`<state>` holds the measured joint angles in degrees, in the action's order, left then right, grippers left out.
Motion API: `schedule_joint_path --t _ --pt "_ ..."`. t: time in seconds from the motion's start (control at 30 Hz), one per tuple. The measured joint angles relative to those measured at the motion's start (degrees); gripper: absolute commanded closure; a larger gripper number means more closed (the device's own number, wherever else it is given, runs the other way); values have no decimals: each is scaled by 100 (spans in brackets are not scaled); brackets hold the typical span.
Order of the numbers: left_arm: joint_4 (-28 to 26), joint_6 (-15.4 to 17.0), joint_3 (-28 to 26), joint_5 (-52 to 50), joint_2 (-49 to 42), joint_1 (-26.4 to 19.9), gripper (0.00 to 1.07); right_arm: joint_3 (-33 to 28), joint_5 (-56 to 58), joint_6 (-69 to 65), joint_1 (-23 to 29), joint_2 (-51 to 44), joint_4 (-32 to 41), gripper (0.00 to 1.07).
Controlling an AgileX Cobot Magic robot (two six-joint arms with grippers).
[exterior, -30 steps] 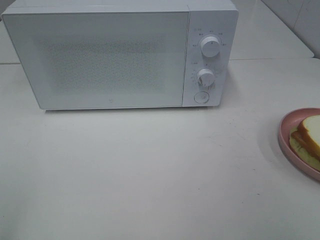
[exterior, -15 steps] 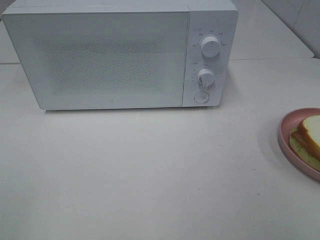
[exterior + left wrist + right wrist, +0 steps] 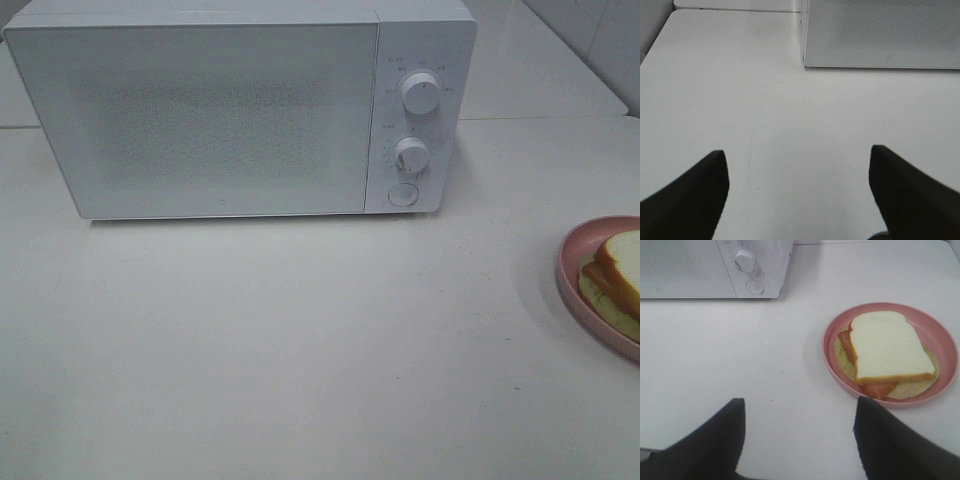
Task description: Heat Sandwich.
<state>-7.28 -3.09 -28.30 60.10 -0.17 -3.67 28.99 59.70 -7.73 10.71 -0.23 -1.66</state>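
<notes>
The sandwich, white bread over an orange and yellow-green filling, lies on a round pink plate; in the high view the sandwich and plate sit at the right edge, partly cut off. A white microwave stands at the back with its door shut. My right gripper is open over bare table, short of the plate. My left gripper is open over the table in front of the microwave's left corner. Neither gripper shows in the high view.
The microwave has two round knobs and a round button on its right panel. White table stretches in front of it. A second table surface lies behind to the right.
</notes>
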Motion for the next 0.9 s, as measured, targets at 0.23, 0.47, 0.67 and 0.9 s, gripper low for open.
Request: schedule_joint_path --t 0.23,0.47,0.67,0.9 --pt "0 0 0 0 0 0 35 0 0 0 0 0 0 45" --pt "0 0 0 0 0 0 35 0 0 0 0 0 0 45" --pt "0 0 0 0 0 0 35 0 0 0 0 0 0 48" --pt "0 0 0 0 0 0 35 0 0 0 0 0 0 49"
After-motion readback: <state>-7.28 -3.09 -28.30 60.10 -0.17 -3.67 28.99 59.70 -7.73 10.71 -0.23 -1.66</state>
